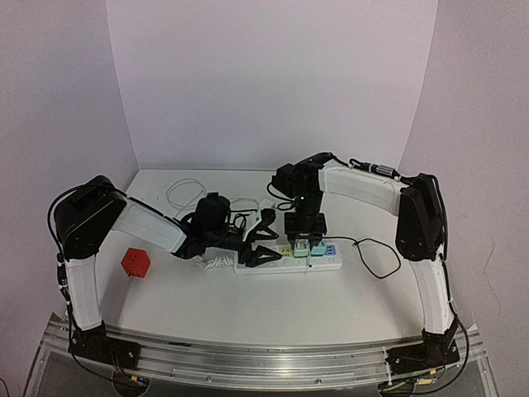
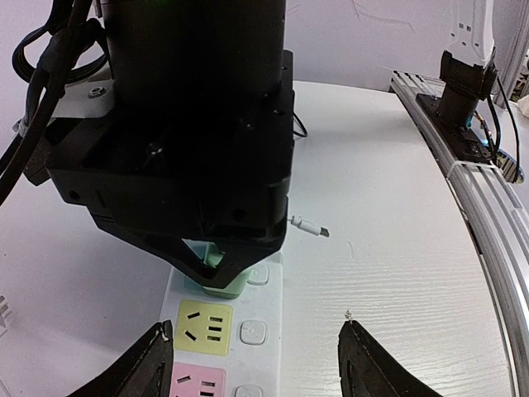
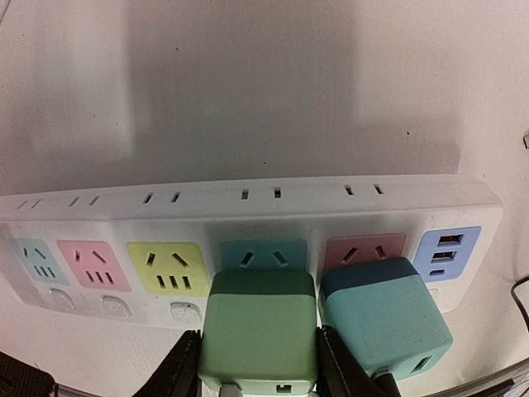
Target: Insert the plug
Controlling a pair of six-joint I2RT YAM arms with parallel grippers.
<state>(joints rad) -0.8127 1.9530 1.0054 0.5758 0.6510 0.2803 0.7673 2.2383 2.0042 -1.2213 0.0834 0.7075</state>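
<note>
Power strip [image 3: 248,207] is seen lying flat on the white table [image 1: 248,306], its long side across the view from the top camera. A row of coloured sockets is carried on its top face, with a blue USB block at one end.

Green plug [image 3: 260,327] is found standing in the strip at the fourth socket from the strip's far end, next to the yellow socket [image 3: 165,266]. It looks seated, but the pins are hidden, so how deep cannot be told. A teal plug [image 3: 384,318] is set just beside it, in the socket nearest the USB block.

Right gripper [image 3: 258,351] is positioned straight above the green plug, one finger at each side of it. The fingers [image 3: 186,368] are seen lying against the plug's sides. Whether the plug is being squeezed or merely flanked cannot be told.

Left gripper [image 2: 254,327] is held low over the strip with its jaws spread wide. The strip is straddled, nothing is grasped, and bare table is seen between the strip and one finger.

A red cube [image 1: 135,263] is noted on the table by the left arm, well apart from the strip. A looped white cable [image 1: 183,194] is seen behind the left gripper. A thin black cable [image 1: 378,258] is curled on the table beyond the strip's USB end.
</note>
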